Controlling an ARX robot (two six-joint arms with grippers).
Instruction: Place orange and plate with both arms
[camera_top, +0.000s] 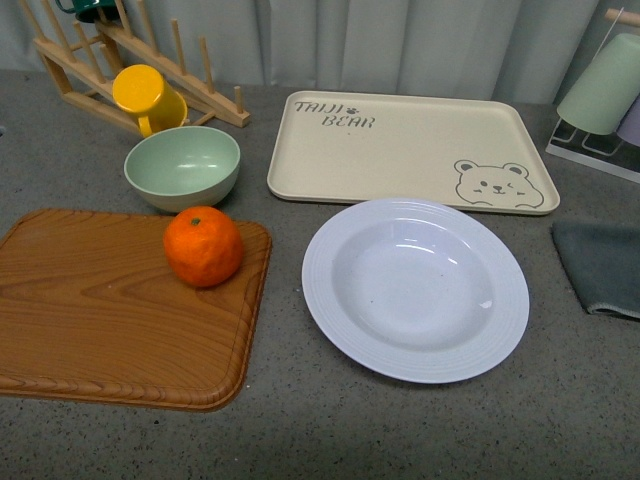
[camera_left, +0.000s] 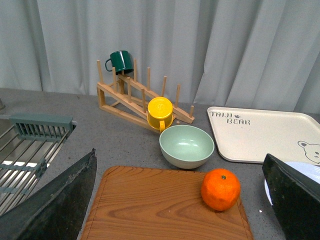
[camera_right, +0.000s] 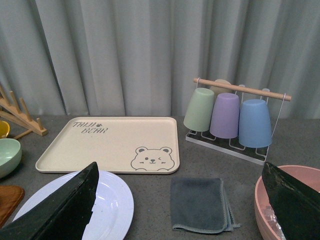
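Note:
The orange (camera_top: 203, 246) sits on the right part of a wooden board (camera_top: 90, 320); it also shows in the left wrist view (camera_left: 220, 189). The white ridged plate (camera_top: 415, 288) lies empty on the grey counter right of the board, and its edge shows in the right wrist view (camera_right: 112, 207). Neither arm shows in the front view. My left gripper (camera_left: 180, 210) is open and empty, hovering back from the board, the orange ahead of its fingers (camera_left: 55, 205). My right gripper (camera_right: 185, 210) is open and empty above a grey cloth (camera_right: 199, 205), beside the plate.
A beige bear tray (camera_top: 410, 150) lies behind the plate. A pale-green bowl (camera_top: 182, 167), a yellow mug (camera_top: 147, 97) and a wooden rack (camera_top: 130, 50) stand behind the board. A cup rack (camera_right: 232, 117) and a pink bowl (camera_right: 287, 205) are at the right. A metal drainer (camera_left: 25, 150) is far left.

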